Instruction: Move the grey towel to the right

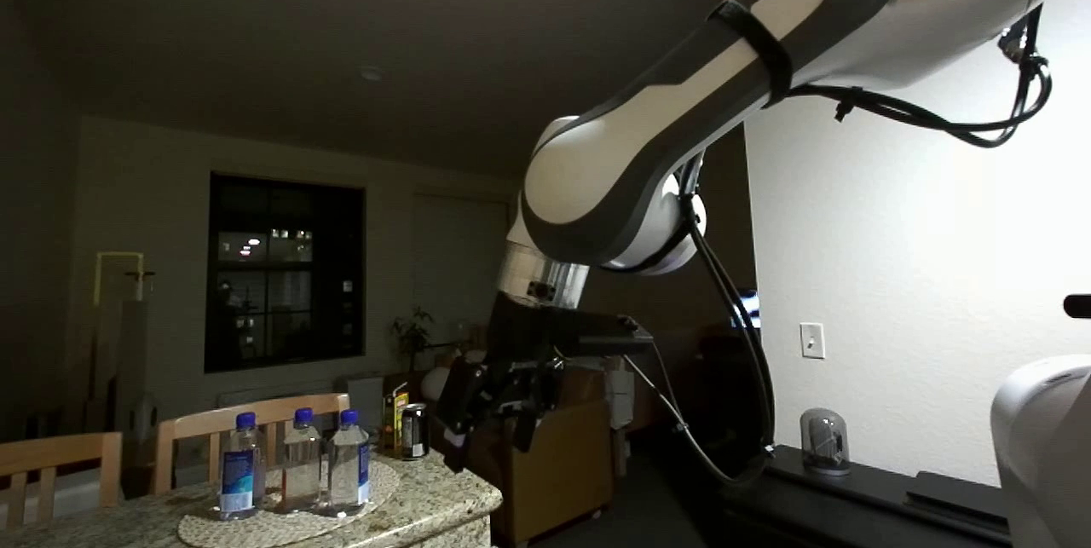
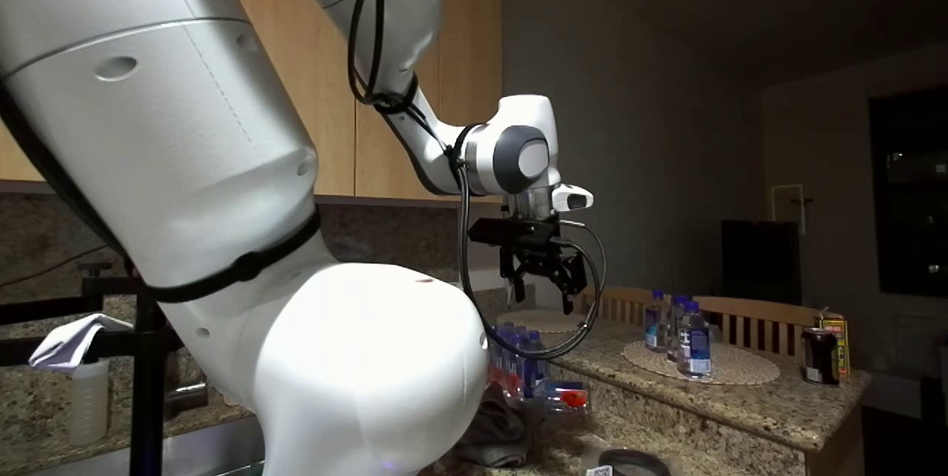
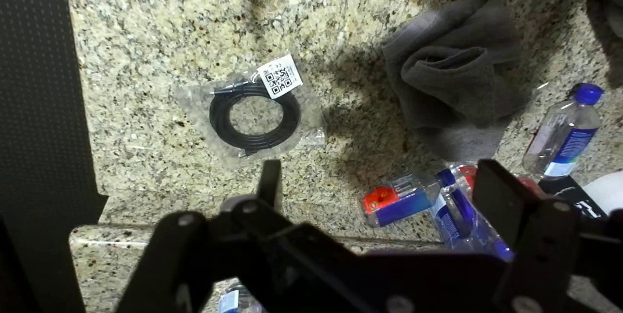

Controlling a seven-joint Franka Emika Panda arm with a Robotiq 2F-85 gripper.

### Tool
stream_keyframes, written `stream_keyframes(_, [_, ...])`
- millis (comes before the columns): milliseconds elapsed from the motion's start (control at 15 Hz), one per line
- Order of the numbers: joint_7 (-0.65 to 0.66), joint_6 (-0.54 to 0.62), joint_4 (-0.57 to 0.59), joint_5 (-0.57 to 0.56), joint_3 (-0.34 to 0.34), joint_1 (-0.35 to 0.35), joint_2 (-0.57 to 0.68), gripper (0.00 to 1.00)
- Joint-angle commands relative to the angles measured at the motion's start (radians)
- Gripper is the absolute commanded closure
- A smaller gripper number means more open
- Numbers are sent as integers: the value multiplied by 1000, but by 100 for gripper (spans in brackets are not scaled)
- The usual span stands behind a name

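Grey crumpled cloth towel (image 3: 457,89) on speckled granite surface (image 3: 146,60), right of bagged black cable coil (image 3: 255,141) in wrist view. Should be light, soft, not fragile; pinch the raised middle fold (image 3: 435,69). Fold height hard to read in shadow. Black two-finger claw (image 3: 379,176) wide, empty.

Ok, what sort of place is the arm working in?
Likely a home kitchen: wood-toned upper cabinets, a speckled stone counter with the grey towel on it, and slat-backed chairs.
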Motion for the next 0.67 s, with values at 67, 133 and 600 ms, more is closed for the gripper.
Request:
stream_keyframes(67, [-48, 51, 83, 13, 28, 64, 122, 0])
stream_keyframes(133, [-62, 59, 108, 10, 37, 80, 158, 0])
stream_keyframes(600, [-105, 115, 306, -111, 118, 79, 519, 0])
